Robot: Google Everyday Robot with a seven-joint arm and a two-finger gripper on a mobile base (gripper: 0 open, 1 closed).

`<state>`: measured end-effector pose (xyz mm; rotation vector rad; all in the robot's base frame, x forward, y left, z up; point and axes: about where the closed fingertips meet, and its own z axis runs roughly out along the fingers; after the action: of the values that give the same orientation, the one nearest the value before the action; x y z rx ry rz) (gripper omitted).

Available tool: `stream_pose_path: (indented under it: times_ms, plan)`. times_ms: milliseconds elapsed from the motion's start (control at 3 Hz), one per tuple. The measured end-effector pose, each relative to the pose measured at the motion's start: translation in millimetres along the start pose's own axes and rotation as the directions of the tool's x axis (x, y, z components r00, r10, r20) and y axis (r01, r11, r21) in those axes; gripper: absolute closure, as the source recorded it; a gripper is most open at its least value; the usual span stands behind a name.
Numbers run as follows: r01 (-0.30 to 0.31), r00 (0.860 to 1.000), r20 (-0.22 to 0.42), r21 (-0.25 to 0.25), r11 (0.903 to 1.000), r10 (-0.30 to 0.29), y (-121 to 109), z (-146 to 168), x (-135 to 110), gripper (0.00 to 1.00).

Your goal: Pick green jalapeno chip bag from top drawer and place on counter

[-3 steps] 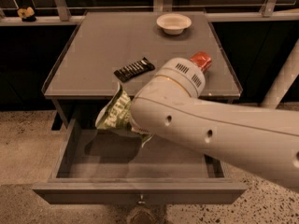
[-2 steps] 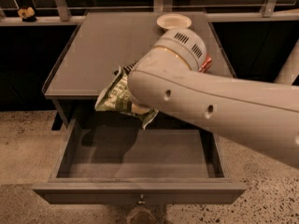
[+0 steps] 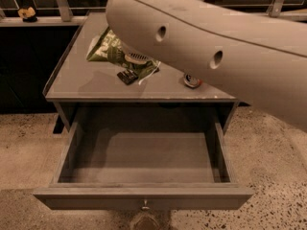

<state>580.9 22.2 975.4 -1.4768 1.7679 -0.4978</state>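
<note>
The green jalapeno chip bag (image 3: 106, 49) hangs above the left half of the counter (image 3: 81, 87) and casts a shadow on it. My gripper (image 3: 135, 58) is shut on the bag's right end; most of it is hidden under my big pale arm (image 3: 206, 42), which crosses the top of the view. The top drawer (image 3: 144, 196) stands pulled fully open below the counter's front edge. It is empty, and its small knob (image 3: 145, 206) is at the bottom middle.
A flat black candy bar wrapper (image 3: 127, 75) lies on the counter just under the bag. A soda can (image 3: 192, 80) lies at the counter's front right. A small object (image 3: 28, 13) sits on the ledge at far left. The floor around is speckled.
My arm has lifted the bag from over the drawer up and back, so it is now above the counter. The arm now hides the counter's back.
</note>
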Motion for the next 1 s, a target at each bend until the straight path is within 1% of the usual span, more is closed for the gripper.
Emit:
stream_pose_path:
  times_ms: [333,667,1000]
  plan:
    - [0.0,1.0,0.0,0.0,1.0,0.0,0.0,0.0,0.0,1.0]
    - [-0.001,1.0,-0.01,-0.002,1.0,0.001,-8.0,14.3,3.1,1.0]
    - [-0.021,1.0,0.013,-0.02,0.9996,0.021,-37.1,48.6,7.6,1.0]
